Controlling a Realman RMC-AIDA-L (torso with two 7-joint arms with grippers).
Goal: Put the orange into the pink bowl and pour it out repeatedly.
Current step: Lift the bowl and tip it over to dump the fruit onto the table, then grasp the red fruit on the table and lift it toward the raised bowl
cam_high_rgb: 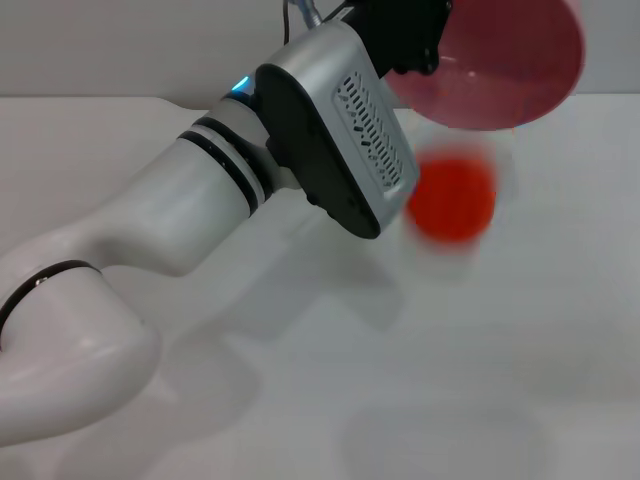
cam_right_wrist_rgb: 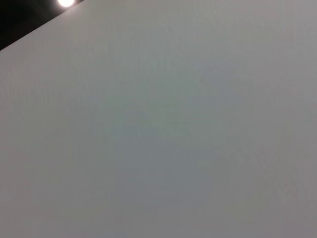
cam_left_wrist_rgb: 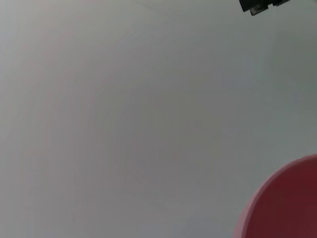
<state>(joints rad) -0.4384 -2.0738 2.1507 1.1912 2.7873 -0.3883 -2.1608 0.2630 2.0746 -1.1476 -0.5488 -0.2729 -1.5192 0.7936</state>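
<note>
My left arm reaches across the white table to the far middle of the head view. My left gripper (cam_high_rgb: 412,45) is shut on the rim of the pink bowl (cam_high_rgb: 510,65) and holds it raised and tipped on its side. The orange (cam_high_rgb: 453,200) is outside the bowl, just below it over the table, and looks smeared by motion. Part of the bowl's rim also shows in the left wrist view (cam_left_wrist_rgb: 285,203). My right gripper is out of view.
The white table (cam_high_rgb: 450,380) spreads under and in front of the orange. My left arm's silver wrist housing (cam_high_rgb: 335,130) lies next to the orange on its left. The right wrist view shows mostly bare white surface (cam_right_wrist_rgb: 158,129), with a dark corner and a bright light at the top left.
</note>
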